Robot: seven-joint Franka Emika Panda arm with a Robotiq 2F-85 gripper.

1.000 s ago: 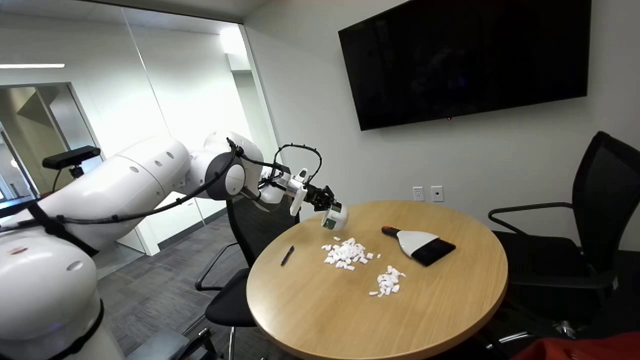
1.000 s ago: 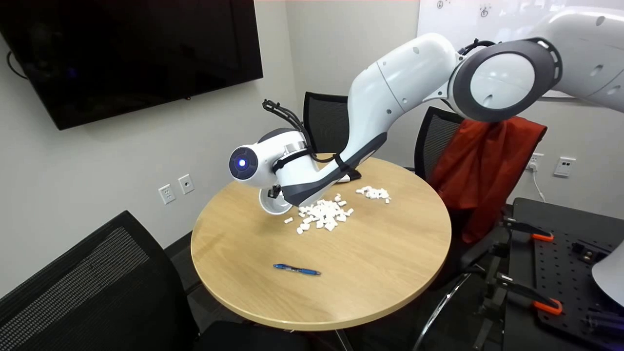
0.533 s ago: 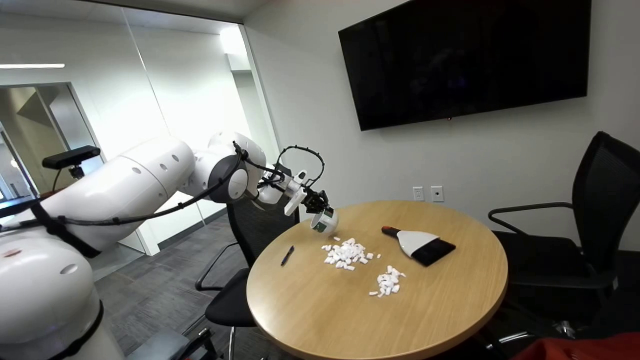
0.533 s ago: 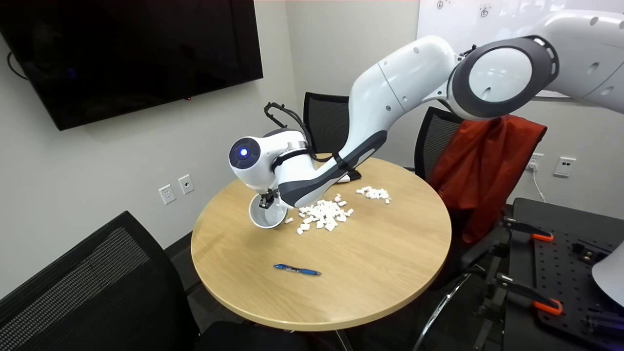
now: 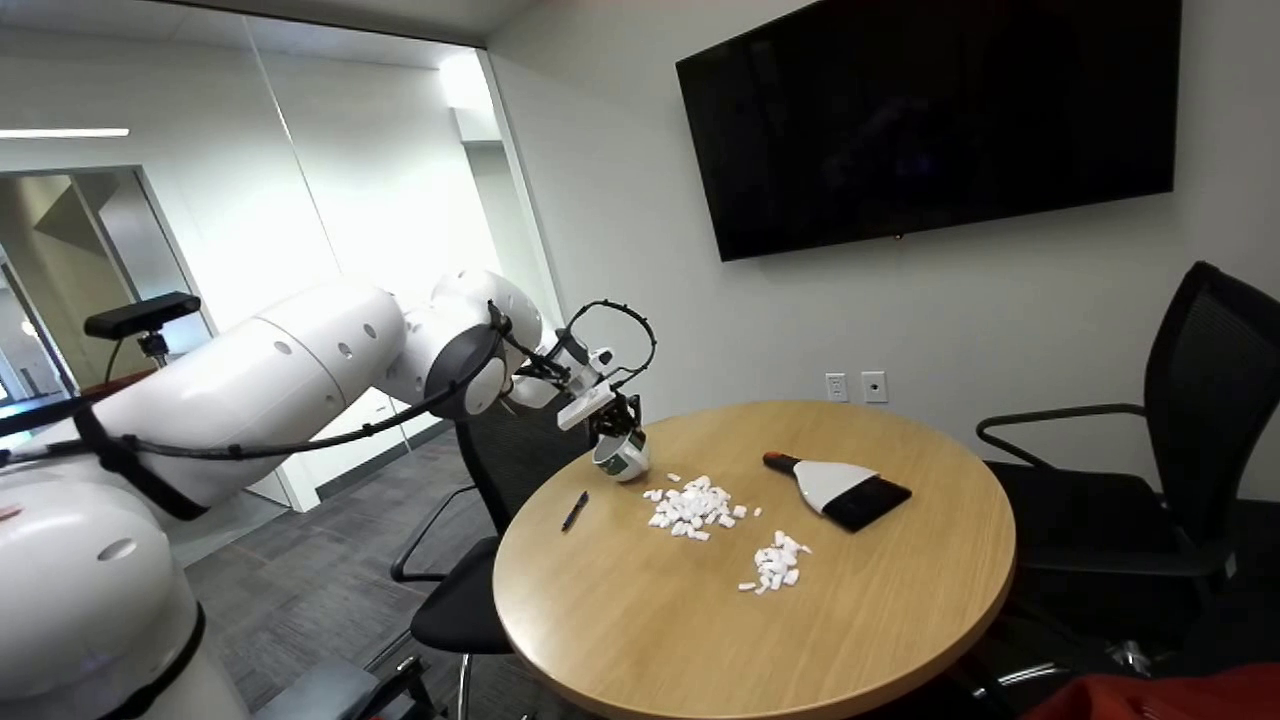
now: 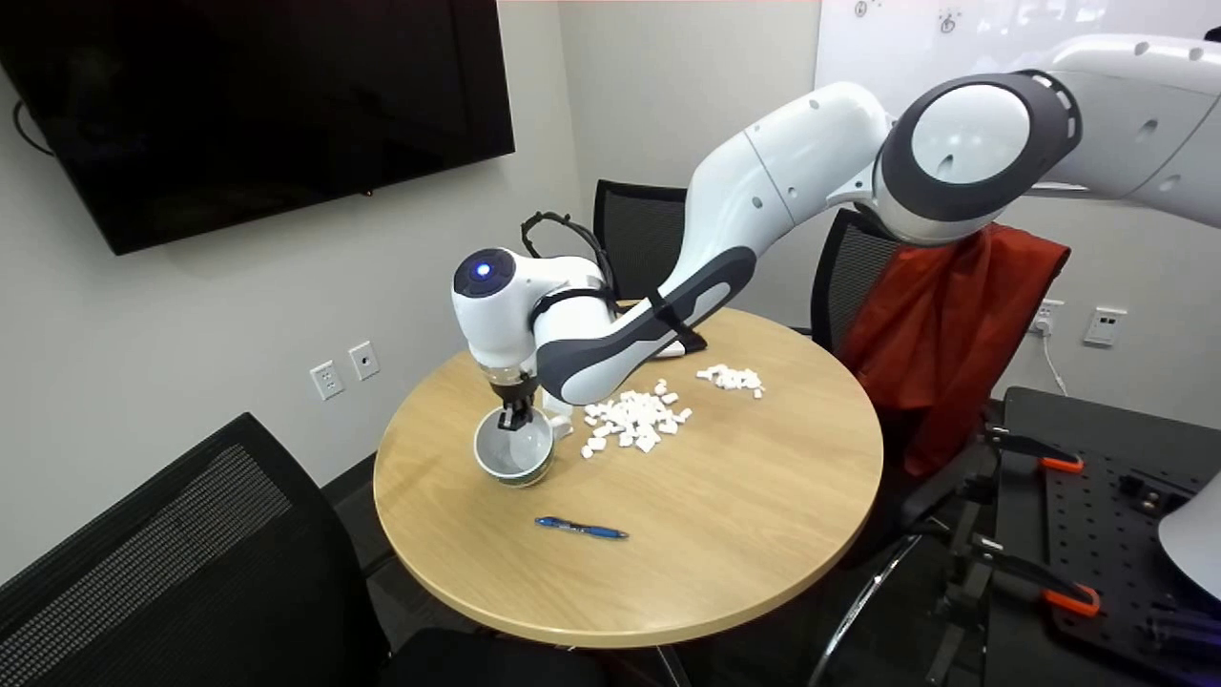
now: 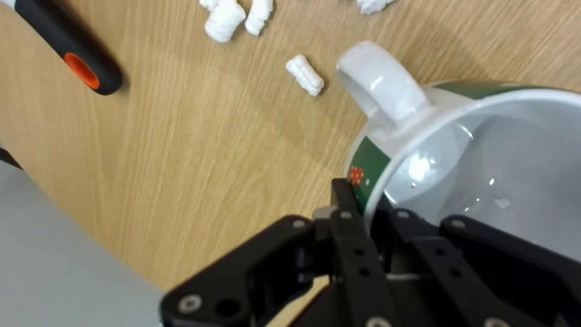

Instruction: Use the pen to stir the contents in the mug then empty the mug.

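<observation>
Jaws are clamped on the mug (image 7: pixel 490 154) rim, one jaw inside the wall, one outside; sensible grip, leaves mouth and handle (image 7: pixel 386 75) free so it can be tipped from the wrist; mug is tilted over the tabletop (image 6: pixel 687 553), near the pen (image 6: pixel 580 527); can't tell if its base touches; inside looks bare apart from a pale fleck (image 7: pixel 502 203), maybe a glint, though the frame edge cuts part of it off; I'd call the emptying done or close to it, with setting down as the likely next step.

Bits (image 5: pixel 692 508) lie in a main heap just beside the mug, on its handle side, plus a small heap (image 5: pixel 777 562) farther out; mug looks apart from both, my guess so it can land without squashing any; pen lies flat on another side, loose; reads as parked, no longer needed for stirring.

In the way: one stray bit (image 7: pixel 305 75) near the handle, could end up under the mug; pen could get nudged if the mug drifts over; brush (image 5: pixel 835 485) lies beyond the main heap, well apart from the mug, no bother; in an exterior view the arm (image 6: pixel 734 200) hides most of it; chairs (image 6: pixel 181 572) and jacket (image 6: pixel 954 324) are off the tabletop, harmless.
</observation>
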